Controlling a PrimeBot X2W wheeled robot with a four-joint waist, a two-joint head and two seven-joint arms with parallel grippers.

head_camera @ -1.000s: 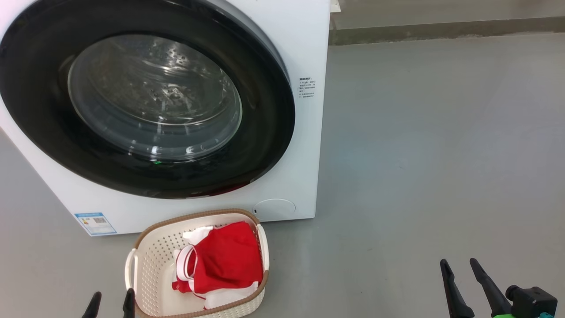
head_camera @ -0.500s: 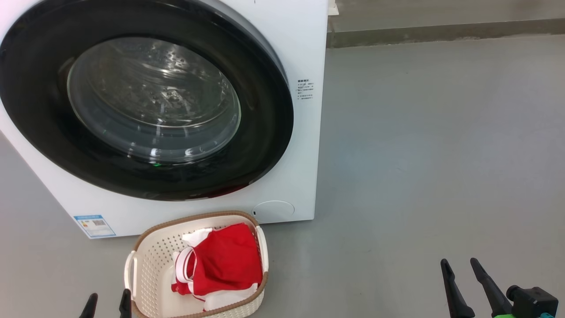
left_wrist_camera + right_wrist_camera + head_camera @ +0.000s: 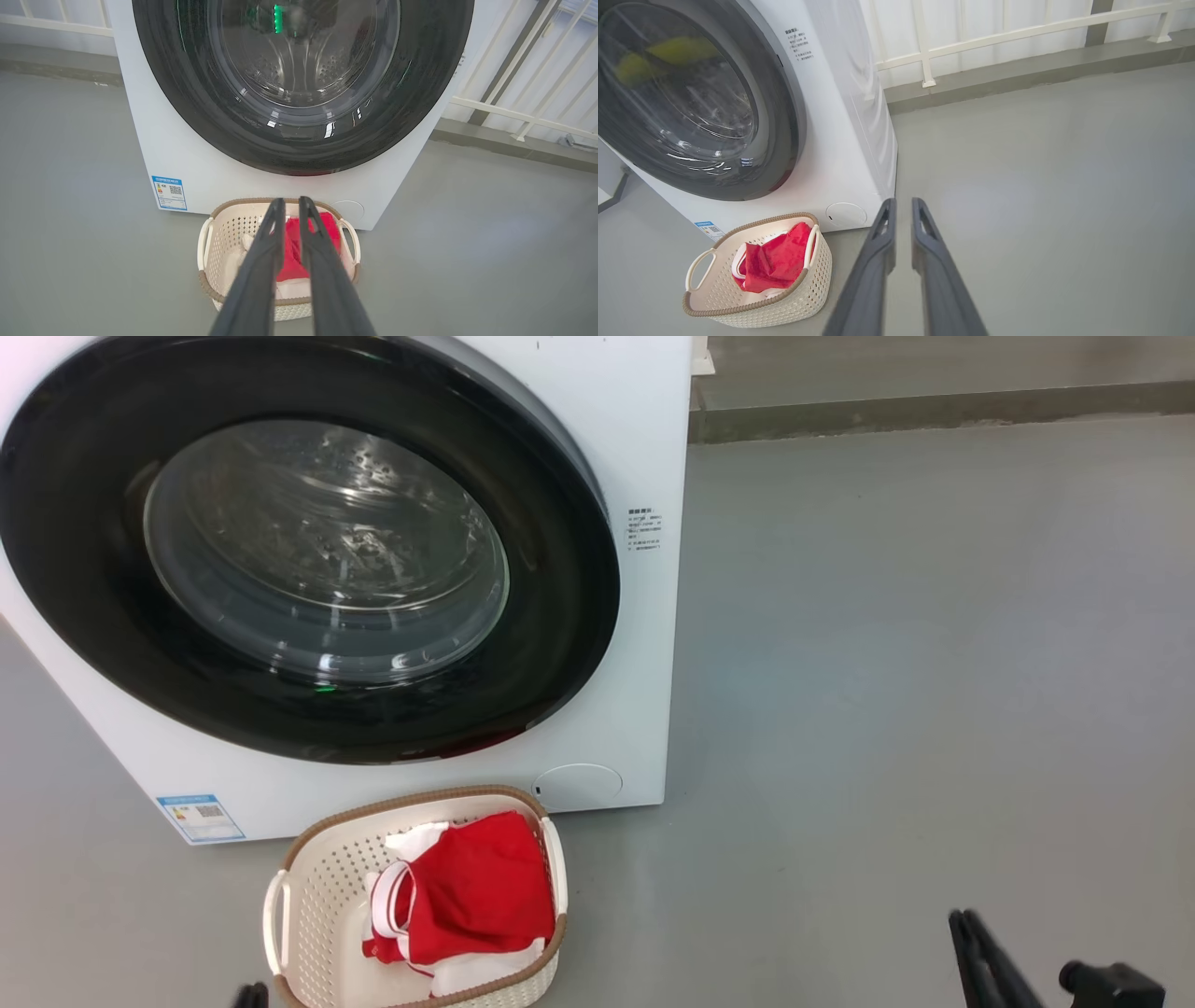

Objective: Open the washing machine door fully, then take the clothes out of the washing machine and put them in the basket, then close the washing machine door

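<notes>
The washing machine (image 3: 644,691) stands at the left, its door (image 3: 560,644) lying closed against the front. Through the glass, the drum shows no clothes. The red and white clothes (image 3: 476,891) lie in the cream basket (image 3: 322,887) on the floor in front of it. My left gripper (image 3: 290,201) hovers over the basket's near side, its fingers a narrow gap apart, nothing between them. My right gripper (image 3: 903,201) hangs over bare floor to the right of the basket, its fingers also close together and empty. Its tips (image 3: 966,919) show low in the head view.
Grey floor (image 3: 915,663) stretches to the right of the machine. A low kerb (image 3: 1017,70) with a white railing (image 3: 924,46) runs along the back. A blue label (image 3: 201,817) sits low on the machine's front.
Both grippers' fingers have drawn much closer together and sunk lower in the head view. The basket, clothes and door stay as they were.
</notes>
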